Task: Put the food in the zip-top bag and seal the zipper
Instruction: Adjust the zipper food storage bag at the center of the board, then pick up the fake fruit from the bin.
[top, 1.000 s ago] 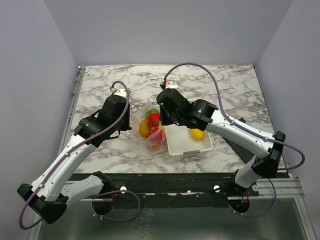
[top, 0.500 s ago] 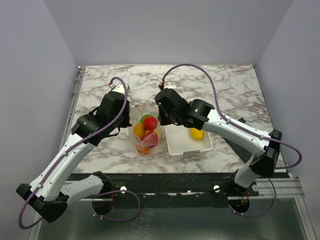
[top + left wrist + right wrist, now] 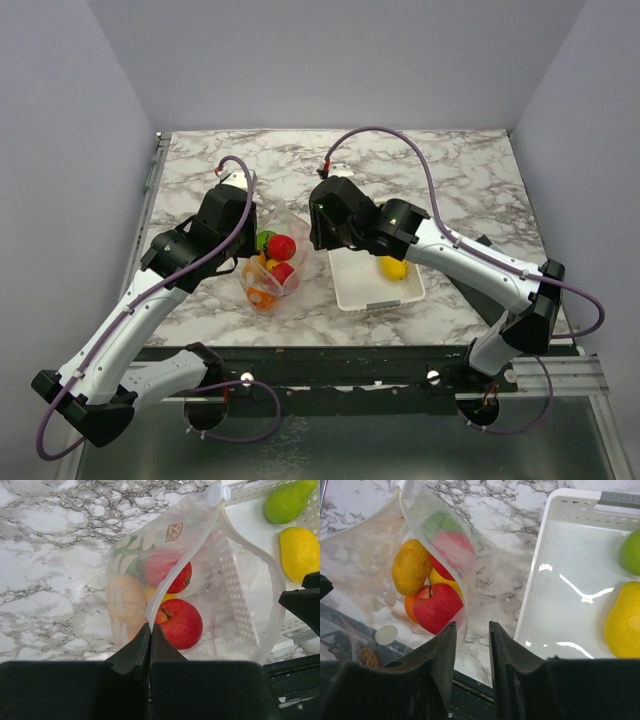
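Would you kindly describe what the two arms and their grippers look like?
The left arm and right arm have white links with black joints; a purple cable loops along each. The left gripper and right gripper have matte black tapered fingers.

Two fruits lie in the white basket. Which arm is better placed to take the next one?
Right. The right hand is open beside the basket holding the yellow fruit; the left hand is shut on the zip-top bag rim and holds its mouth open.

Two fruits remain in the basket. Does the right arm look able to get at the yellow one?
Probably yes: the right pincer is open, and the yellow fruit lies uncovered in the white basket beside it.
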You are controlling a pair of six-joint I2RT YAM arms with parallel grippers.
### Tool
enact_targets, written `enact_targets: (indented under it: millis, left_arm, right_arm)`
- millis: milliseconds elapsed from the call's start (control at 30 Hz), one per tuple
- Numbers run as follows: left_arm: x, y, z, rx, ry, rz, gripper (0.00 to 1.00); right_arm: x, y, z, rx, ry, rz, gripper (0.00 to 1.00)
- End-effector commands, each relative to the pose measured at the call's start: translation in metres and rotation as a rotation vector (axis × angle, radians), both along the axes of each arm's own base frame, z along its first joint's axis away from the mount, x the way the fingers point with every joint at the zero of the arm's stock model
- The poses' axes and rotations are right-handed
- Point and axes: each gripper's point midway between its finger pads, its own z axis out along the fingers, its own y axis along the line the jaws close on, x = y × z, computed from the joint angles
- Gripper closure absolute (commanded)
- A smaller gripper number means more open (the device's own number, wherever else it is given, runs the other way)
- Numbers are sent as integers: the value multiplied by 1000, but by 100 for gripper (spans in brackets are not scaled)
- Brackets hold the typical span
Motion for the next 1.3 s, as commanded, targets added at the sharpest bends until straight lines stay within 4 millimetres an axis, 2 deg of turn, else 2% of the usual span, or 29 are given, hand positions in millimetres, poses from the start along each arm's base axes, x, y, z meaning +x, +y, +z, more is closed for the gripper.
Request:
enact_targets:
  millis: [0, 133, 233, 367, 533, 800, 933, 1033, 1267]
  left_arm:
    - [0, 3, -4, 17, 4, 3, 100]
    - [1, 2, -5, 18, 4, 3, 100]
    - [1, 2, -5, 19, 6, 1, 100]
    - [2, 0, -7, 22, 10, -2, 100]
    - [3, -2, -6, 12, 10, -6, 100]
    - [2, -1, -8, 13, 13, -3, 100]
    - [2, -2, -8, 12, 13, -2, 100]
    - [2, -1, -7, 10, 11, 0, 100]
    - [1, 1, -8, 13, 11, 4, 100]
  right_arm:
    - [5, -7, 8, 3, -28, -29, 58]
    - [7, -23, 20, -13, -59, -52, 52]
    - [11, -43, 24, -51, -72, -76, 52]
    - [16, -67, 24, -75, -66, -116, 52]
    - [15, -86, 15, -97, -48, -138, 49]
    - [23, -124, -19, -199, 3, -216, 41]
    - [28, -140, -41, -253, 34, -254, 33]
    - [30, -146, -60, -291, 72, -265, 28]
    - [33, -158, -102, -420, 143, -286, 26]
